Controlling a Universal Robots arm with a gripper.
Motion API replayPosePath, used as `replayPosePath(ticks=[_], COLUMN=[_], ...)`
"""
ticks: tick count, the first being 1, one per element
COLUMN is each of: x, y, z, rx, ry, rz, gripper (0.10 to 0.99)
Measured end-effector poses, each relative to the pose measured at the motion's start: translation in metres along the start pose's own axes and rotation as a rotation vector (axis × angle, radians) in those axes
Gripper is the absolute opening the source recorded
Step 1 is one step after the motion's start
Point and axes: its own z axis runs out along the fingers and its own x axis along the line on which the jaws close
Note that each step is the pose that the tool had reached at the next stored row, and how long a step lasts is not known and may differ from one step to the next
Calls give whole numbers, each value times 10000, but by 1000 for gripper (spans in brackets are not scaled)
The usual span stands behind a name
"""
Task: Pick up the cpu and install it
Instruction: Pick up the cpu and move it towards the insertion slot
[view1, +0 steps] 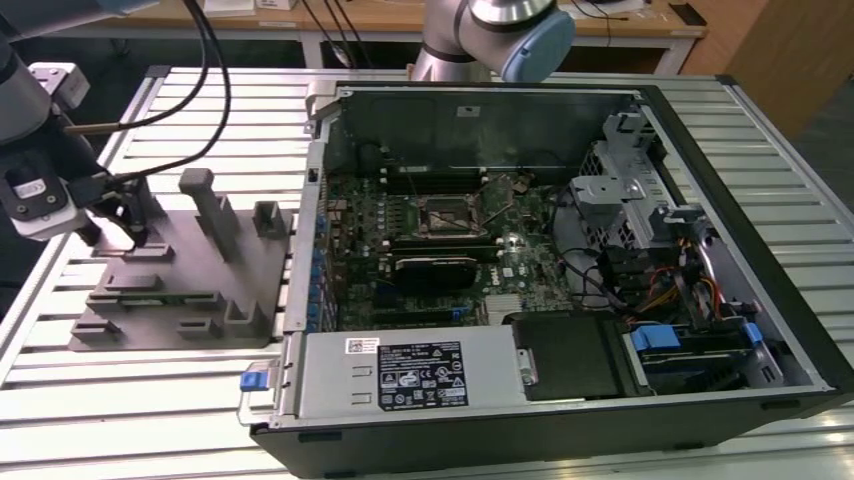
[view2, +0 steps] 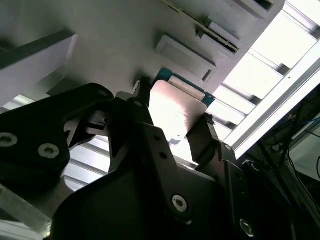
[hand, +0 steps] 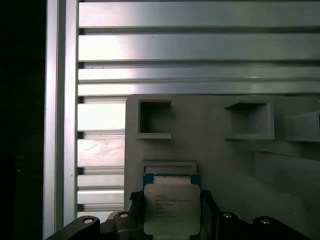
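Note:
The cpu (hand: 171, 209) is a small square chip with a pale silver top and a blue-green rim. It sits between the two dark fingers of my gripper (hand: 170, 200), which press on its two opposite sides. The second wrist view shows the cpu (view2: 176, 107) tilted and clamped in the gripper (view2: 172, 114). In the exterior view the gripper (view1: 123, 232) hangs at the far left corner of the grey fixture (view1: 174, 295), just above its base plate. The black-framed motherboard socket (view1: 445, 213) lies inside the open computer case, well off to the exterior view's right.
Upright grey posts (view1: 214, 210) rise from the fixture beside the gripper. The open computer case (view1: 534, 270) holds cables, a drive cage and a power supply (view1: 407, 372). A slatted aluminium table (view1: 80, 400) carries everything. A second arm's base (view1: 501, 35) stands behind the case.

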Motion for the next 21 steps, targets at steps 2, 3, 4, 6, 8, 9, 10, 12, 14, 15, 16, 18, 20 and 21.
replayPosePath(ticks=[2,3,4,6,8,9,10,12,14,15,16,18,20,21], x=[-1,-1,-1,-1,-2,-2,-2,-3,-3,-3,-3,-4,-4,-4], y=[2,3,4,6,7,8,9,10,12,13,14,16,17,19], z=[-28,-43,-57,-83,-105,-115,-125,-147,-170,-182,-195,-218,-243,-255], rx=[-4,-5,-7,-10,-12,-13,-14,-16,-20,-21,-21,-25,-28,-30], ry=[0,0,1,0,1,0,1,1,0,0,1,1,1,1], rz=[0,0,0,0,0,0,0,0,0,0,0,0,0,1], gripper=[541,541,541,541,541,541,541,541,541,541,541,541,541,541])
